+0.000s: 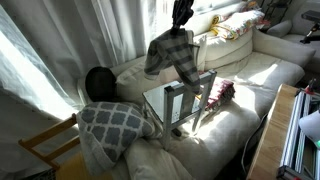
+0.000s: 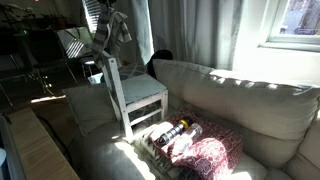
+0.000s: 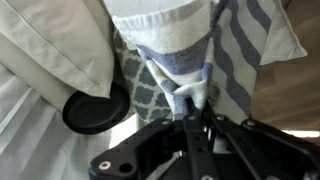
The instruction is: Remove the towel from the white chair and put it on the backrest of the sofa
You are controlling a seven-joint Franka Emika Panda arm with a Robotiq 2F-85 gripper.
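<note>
Sprawling beneath it all, the puffy cream upholstered sofa (image 1: pixel 270 62) carries the small white slatted wooden chair (image 2: pixel 140 95), and just above its back the grey-and-white striped cloth towel (image 1: pixel 172 52) dangles from the black gripper (image 1: pixel 181 22), clamped on only a thin fold, so it might slip free or snag its low corner on the chair!

The towel (image 1: pixel 172 52) is soft woven cloth; the chair (image 2: pixel 140 92) smooth white-painted wood; the sofa (image 2: pixel 235 100) matt cream fabric.
</note>
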